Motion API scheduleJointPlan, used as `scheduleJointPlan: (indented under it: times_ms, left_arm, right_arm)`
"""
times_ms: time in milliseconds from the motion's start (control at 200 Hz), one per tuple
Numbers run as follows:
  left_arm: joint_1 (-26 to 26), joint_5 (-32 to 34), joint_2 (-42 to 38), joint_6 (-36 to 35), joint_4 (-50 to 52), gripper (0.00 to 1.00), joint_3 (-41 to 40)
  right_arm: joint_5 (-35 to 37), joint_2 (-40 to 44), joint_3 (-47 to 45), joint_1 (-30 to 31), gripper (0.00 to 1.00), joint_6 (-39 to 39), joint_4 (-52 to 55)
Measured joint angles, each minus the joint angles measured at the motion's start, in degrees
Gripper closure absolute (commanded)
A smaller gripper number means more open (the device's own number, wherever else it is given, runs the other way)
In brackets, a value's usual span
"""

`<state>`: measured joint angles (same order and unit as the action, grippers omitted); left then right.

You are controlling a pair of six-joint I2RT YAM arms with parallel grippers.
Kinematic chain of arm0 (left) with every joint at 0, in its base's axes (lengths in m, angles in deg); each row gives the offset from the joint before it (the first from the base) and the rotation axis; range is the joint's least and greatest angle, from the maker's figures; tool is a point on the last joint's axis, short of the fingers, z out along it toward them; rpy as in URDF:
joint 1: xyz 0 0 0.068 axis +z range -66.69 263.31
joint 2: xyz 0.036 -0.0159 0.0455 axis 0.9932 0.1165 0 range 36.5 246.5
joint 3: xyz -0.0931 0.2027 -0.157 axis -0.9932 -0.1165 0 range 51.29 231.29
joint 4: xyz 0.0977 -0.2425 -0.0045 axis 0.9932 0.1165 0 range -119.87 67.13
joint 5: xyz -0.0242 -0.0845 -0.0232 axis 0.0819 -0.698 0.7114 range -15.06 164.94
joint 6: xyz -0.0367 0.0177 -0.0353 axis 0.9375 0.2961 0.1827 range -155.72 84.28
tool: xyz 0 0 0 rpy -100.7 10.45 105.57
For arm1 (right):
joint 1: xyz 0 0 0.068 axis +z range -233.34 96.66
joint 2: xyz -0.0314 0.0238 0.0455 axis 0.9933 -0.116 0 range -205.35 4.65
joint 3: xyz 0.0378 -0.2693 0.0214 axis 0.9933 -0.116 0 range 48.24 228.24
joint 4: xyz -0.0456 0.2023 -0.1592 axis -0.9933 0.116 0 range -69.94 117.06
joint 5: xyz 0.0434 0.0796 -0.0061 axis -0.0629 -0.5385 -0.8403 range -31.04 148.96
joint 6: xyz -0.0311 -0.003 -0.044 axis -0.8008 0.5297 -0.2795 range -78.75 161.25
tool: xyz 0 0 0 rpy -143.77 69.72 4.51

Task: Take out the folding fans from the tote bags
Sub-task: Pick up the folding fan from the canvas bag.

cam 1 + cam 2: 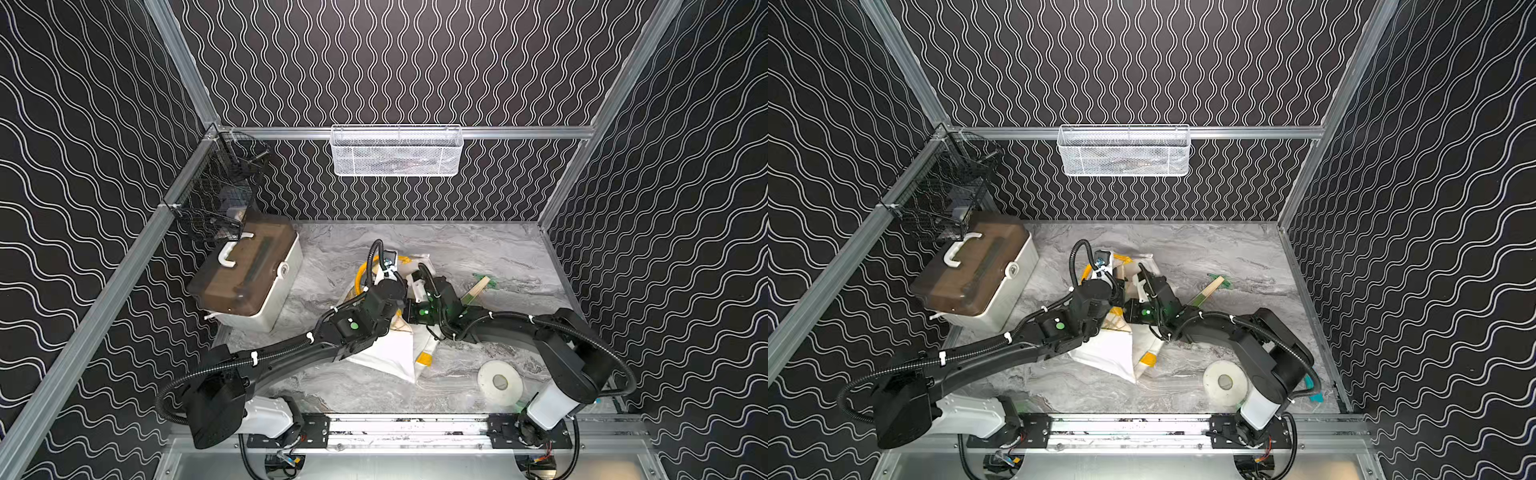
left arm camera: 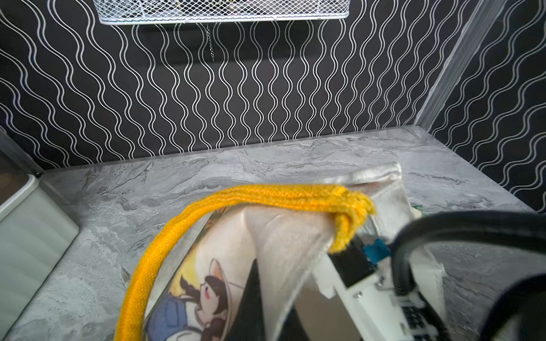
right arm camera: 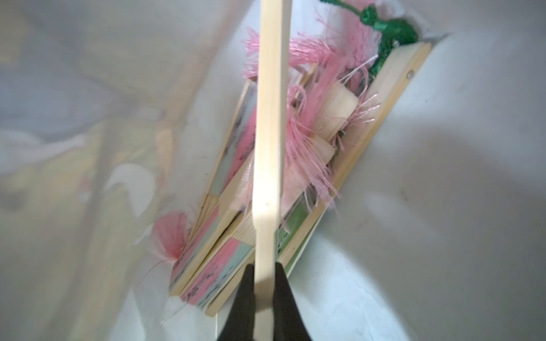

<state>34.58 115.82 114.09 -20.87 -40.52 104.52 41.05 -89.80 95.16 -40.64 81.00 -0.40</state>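
Grey marble tabletop (image 1: 478, 249) bears the white tote bag (image 1: 390, 353) at its centre, left gripper (image 1: 384, 268) clamped on its far rim, right gripper (image 3: 263, 271) inside pinching 1 bamboo-ribbed folding fan (image 3: 270, 118): best withdrawn lengthwise, clear of pink tassels (image 3: 307, 133).

Around the tote bag (image 1: 390, 353), a brown-lidded box (image 1: 249, 278) blocks 9 to 10 o'clock. A loose fan (image 1: 478, 289) lies at 2 and a white roll (image 1: 500, 381) at 4. The table (image 1: 478, 245) from 12 to 1 o'clock is open. Inside the tote, fabric walls and a gripped fan (image 3: 269, 147) crowd the packed fans (image 3: 224, 259), seemingly leaving little side room.
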Motion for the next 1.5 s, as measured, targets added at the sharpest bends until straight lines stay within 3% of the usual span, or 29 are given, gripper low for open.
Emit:
scheduleJointPlan:
  times_ms: [611,886,1287,1502]
  left_arm:
    - [7.1,-5.8,-1.5,-1.3,6.3,1.00,3.8]
    - [12.0,-13.9,0.7,-2.8,13.1,1.00,11.3]
    - [16.3,-18.9,8.2,-2.3,23.3,1.00,21.3]
    - [16.7,-20.1,8.4,-2.3,23.6,1.00,21.7]
  right_arm:
    - [4.9,17.0,-2.2,-2.3,1.00,-8.6,8.6]
    - [-2.0,23.1,-1.6,-7.1,1.00,-9.1,12.3]
    - [-9.6,22.4,1.9,-7.9,1.00,-12.0,19.3]
    - [-10.1,28.1,2.5,-8.2,1.00,-13.5,23.2]
